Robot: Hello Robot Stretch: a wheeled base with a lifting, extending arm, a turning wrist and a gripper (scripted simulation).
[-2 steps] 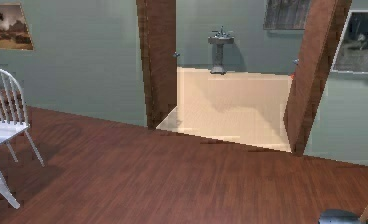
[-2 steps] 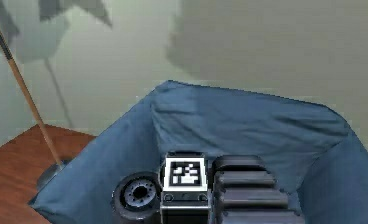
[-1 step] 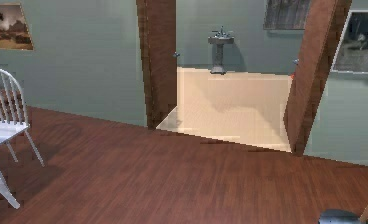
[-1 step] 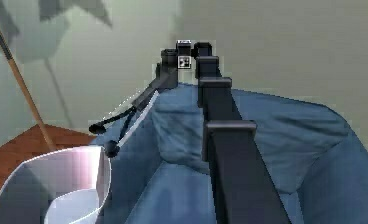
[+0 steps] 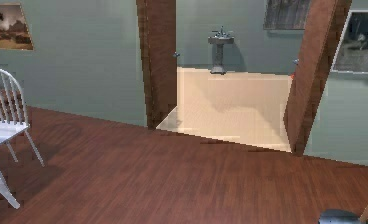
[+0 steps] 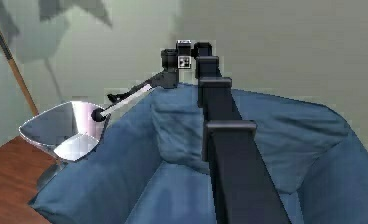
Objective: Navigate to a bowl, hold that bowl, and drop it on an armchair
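Nearest to you in the arm side view, one dark arm [image 6: 232, 140] rises over one blue armchair [image 6: 312, 150], whose cushions spread beneath it. At the arm's far end sit two white marker squares [image 6: 182, 57], and from there the one gripper [image 6: 104, 108] slants down toward that view's left. One pale, silvery bowl [image 6: 64, 132] sits tilted right at the fingertips, at the armchair's left edge. Its lower rim overlaps the blue upholstery, so you cannot tell whether the gripper holds it or it rests on the chair, nor how the fingers are set. Behind the bowl, one thin brown pole [image 6: 17, 65] leans against the grey wall. The forward view gives you the room ahead instead: dark wood floor [image 5: 172, 180], one white spindle-back chair [image 5: 6, 105] at its left, then two brown door posts [image 5: 157, 60] framing a pale-floored room with one pedestal basin [image 5: 220, 48]. Three framed pictures hang on the walls, one at far left [image 5: 10, 25], one through the doorway and one at far right [image 5: 356, 45].
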